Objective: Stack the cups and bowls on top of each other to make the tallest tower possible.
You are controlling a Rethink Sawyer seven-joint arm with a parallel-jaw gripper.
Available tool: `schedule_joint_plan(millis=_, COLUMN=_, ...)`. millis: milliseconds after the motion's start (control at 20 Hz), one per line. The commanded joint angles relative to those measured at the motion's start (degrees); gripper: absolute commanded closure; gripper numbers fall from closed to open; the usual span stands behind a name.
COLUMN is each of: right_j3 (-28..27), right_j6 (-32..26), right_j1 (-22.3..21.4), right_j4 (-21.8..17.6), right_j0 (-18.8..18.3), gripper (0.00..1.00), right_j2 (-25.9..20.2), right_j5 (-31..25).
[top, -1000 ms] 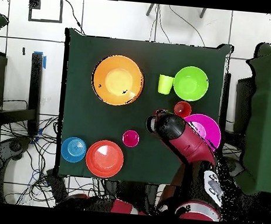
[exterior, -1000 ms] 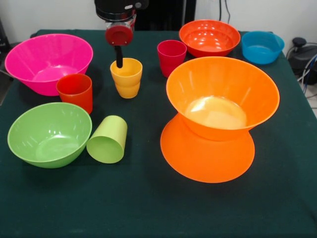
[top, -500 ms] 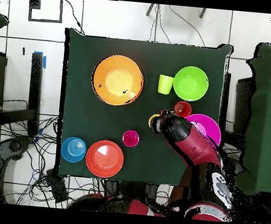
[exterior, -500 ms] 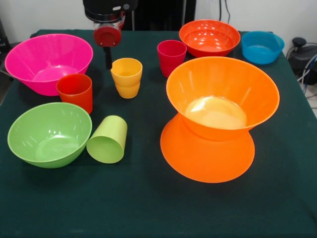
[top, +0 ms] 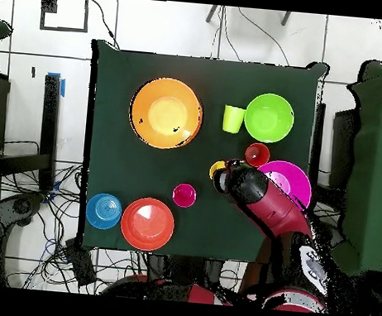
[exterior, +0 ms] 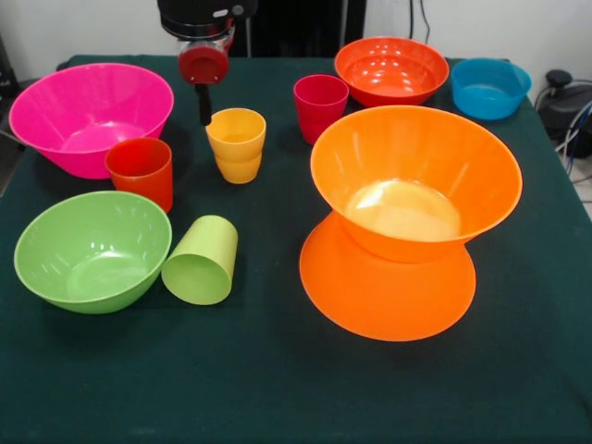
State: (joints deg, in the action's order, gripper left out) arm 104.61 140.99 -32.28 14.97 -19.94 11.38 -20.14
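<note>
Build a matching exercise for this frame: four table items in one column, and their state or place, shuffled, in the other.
Items:
1. lime green cup
2. yellow-orange cup
3. upper orange bowl
4. blue bowl

States or places:
A. sits on an upside-down orange bowl
B. lies on its side beside the lime green bowl
C. at the table's corner
D. upright, just by the gripper

Pairs: 1-B, 2-D, 3-A, 4-C

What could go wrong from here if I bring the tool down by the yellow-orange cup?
The tool hangs just left of the yellow-orange cup's rim, off its centre, so a straight descent might clip the rim and tip it. The red-orange cup stands close against the pink bowl, so a sideways sweep could knock either. The two stacked orange bowls meet only at their narrow bases; a bump there might topple them.
</note>
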Motion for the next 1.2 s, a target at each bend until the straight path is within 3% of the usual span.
schedule_joint_plan(millis=50, right_j3=4.76, right_j6=-1.23, right_j1=-0.94, right_j4=-3.88, right_j0=-0.2, gripper=0.0, right_j2=-7.69, right_j5=-1.41)
schedule_joint_plan(millis=400, right_j3=6.59, right_j6=-1.83, right_j1=-2.28, right_j4=-5.01, right_j0=-0.89, gripper=0.0, right_j2=-8.4, right_j5=-1.82)
schedule_joint_plan(millis=1200, right_j3=8.59, right_j6=-0.04, right_j1=3.62, right_j4=-9.72, right_j0=-2.65, gripper=0.0, right_j2=-10.35, right_j5=7.33)
